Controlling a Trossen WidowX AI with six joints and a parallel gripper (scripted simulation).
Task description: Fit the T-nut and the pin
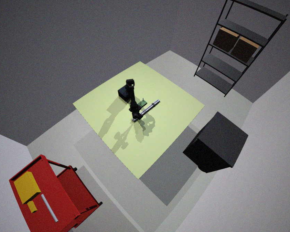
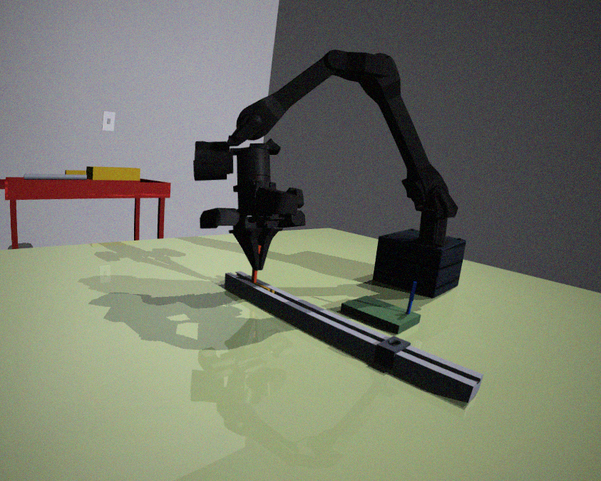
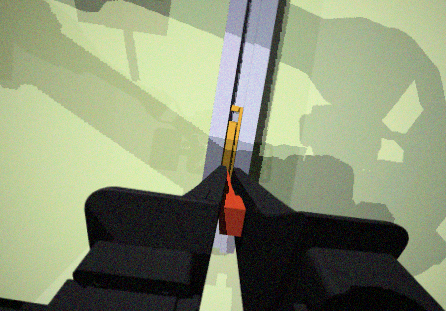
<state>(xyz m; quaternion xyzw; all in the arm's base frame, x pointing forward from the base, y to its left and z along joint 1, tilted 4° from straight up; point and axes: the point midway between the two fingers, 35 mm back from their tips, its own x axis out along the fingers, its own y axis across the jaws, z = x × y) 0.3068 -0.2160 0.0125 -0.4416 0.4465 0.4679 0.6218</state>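
Above one end of the aluminum rail (image 1: 148, 108) (image 2: 311, 320) (image 3: 250, 75), the hand (image 1: 140, 116) (image 2: 257, 267) (image 3: 228, 173) was closed on the upright orange handle (image 2: 254, 275) (image 3: 233, 218). Just below lay the brass T-nut (image 2: 265, 287) (image 3: 231, 140), at the slot. Farther along sat the dark bracket (image 1: 153, 103) (image 2: 391, 352); beside the rail, the green tray (image 1: 142, 103) (image 2: 375, 312) held the blue pin (image 1: 142, 99) (image 2: 411, 297).
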